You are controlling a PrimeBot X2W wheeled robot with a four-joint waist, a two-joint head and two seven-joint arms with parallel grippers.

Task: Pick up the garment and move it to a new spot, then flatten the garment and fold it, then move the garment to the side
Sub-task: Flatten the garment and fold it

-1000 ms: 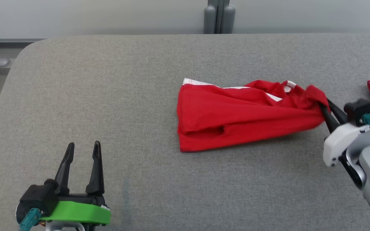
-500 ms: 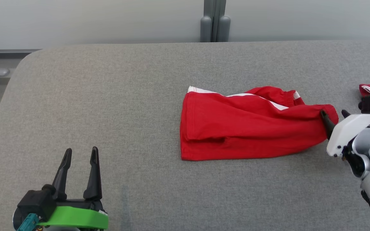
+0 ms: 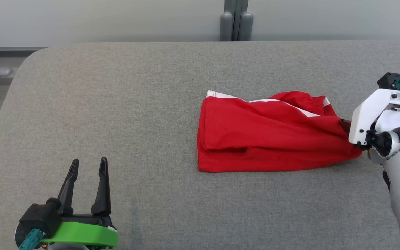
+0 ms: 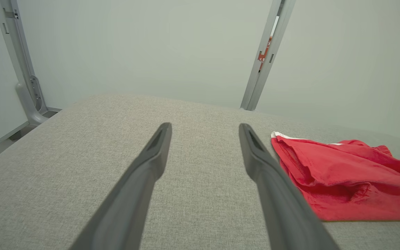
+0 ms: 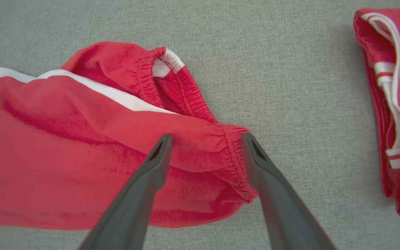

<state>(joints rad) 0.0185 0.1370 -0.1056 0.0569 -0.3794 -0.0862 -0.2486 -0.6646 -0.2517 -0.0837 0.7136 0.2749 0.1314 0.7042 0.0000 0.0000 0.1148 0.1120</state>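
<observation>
Red shorts (image 3: 269,135) lie on the grey table (image 3: 116,104), right of its middle.
The right gripper (image 5: 205,139) is over the waistband corner of the shorts, jaws apart and gripping nothing. The left gripper (image 3: 89,163) is at the front left, well apart from the shorts, jaws also spread. Another red garment (image 5: 391,104) lies further right.
</observation>
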